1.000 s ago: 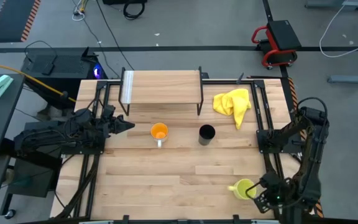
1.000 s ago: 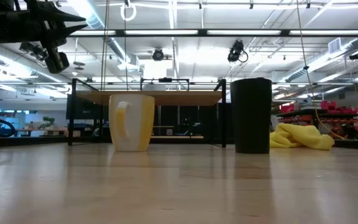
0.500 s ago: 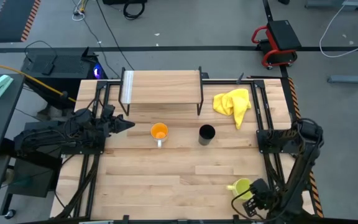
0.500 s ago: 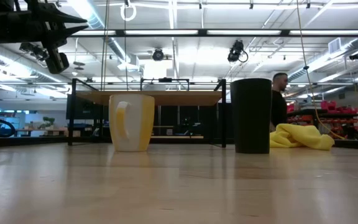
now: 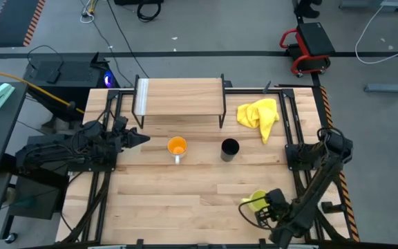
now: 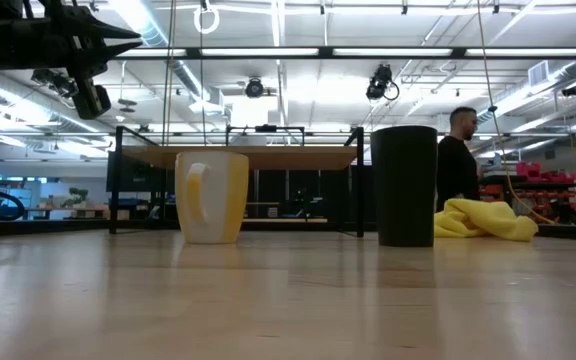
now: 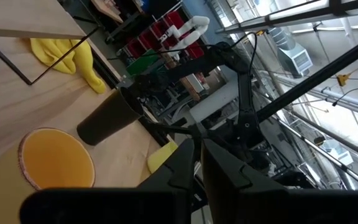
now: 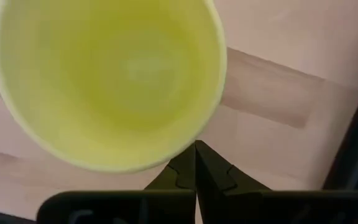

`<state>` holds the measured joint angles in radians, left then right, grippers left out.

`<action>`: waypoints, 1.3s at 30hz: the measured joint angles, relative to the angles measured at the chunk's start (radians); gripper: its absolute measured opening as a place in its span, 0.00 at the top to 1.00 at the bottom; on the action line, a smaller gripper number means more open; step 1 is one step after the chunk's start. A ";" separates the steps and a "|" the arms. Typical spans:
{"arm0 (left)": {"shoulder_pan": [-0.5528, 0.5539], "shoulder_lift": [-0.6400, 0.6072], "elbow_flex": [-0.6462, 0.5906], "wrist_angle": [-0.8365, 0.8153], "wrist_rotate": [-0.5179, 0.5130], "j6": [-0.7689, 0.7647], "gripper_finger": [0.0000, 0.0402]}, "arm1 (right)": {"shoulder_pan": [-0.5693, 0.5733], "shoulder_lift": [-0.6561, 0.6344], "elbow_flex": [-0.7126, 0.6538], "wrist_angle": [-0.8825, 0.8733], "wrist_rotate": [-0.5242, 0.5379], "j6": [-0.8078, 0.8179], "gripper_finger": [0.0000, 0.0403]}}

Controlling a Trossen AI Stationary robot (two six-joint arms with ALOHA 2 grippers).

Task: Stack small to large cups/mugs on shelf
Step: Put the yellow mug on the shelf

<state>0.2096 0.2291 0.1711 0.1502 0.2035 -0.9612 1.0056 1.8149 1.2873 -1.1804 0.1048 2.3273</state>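
The yellow-green mug (image 5: 253, 200) is near the table's near right corner, and its open mouth fills the right wrist view (image 8: 110, 81). My right gripper (image 5: 265, 209) is at its right side, shut against the outside of its rim. The orange-inside mug (image 5: 177, 146) (image 6: 211, 195) and the taller black cup (image 5: 230, 147) (image 6: 404, 185) stand upright on the table in front of the shelf (image 5: 179, 95). My left gripper (image 5: 144, 138) (image 7: 197, 149) hovers shut, left of the orange-inside mug. My right gripper meets the yellow-green mug at its rim (image 8: 194, 138), on the side opposite the handle, coming from above and pointing down. The fingers (image 8: 211, 167) stand almost shut there. Whether the mug's bottom is off the table I cannot tell.
A crumpled yellow cloth (image 5: 259, 114) (image 6: 483, 222) lies on the table to the right of the shelf. Black frame rails (image 5: 292, 138) run along both sides of the table. A person (image 6: 458, 160) shows in the room beyond the far edge.
My right gripper has moved toward the table's left edge and slightly toward the far edge, and the yellow-green mug has travelled with it. The right arm has swung in over the near right corner. A person has walked into the low view behind the black cup.
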 joint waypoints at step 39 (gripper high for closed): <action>0.001 0.000 0.000 -0.059 0.000 0.093 0.90 | -0.286 -0.085 0.233 -0.364 0.172 -0.247 0.99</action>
<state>0.2104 0.2295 0.1711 0.0913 0.2039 -0.8683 0.7197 1.7303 1.5205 -1.5444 0.2764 2.0799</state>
